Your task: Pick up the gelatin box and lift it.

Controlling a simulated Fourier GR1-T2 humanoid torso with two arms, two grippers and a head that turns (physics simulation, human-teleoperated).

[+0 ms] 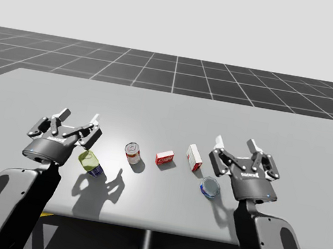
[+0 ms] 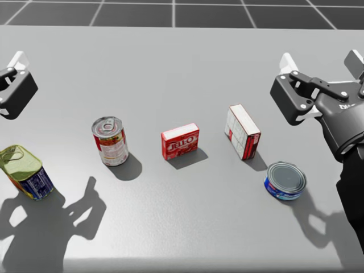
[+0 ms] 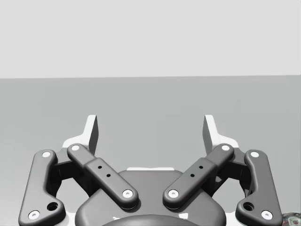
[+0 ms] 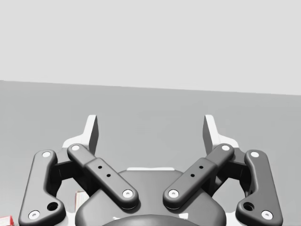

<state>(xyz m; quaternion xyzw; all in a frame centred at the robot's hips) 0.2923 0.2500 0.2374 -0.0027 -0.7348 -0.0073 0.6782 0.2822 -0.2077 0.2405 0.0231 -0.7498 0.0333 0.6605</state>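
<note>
The robot's left pincer and right pincer hung released and empty over the desk. The gelatin box stood mid-desk, between a red can and a taller red-and-white box. It seemed to rest on a long edge, long axis left-right and broad face toward the robot. The right pincer would do best to descend squarely and pinch its thin depth.

Table, left to right: yellow-lidded tin, red can, small red box, red-and-white box, flat blue can. Left gripper near tin, right gripper near blue can; both spread, empty.
</note>
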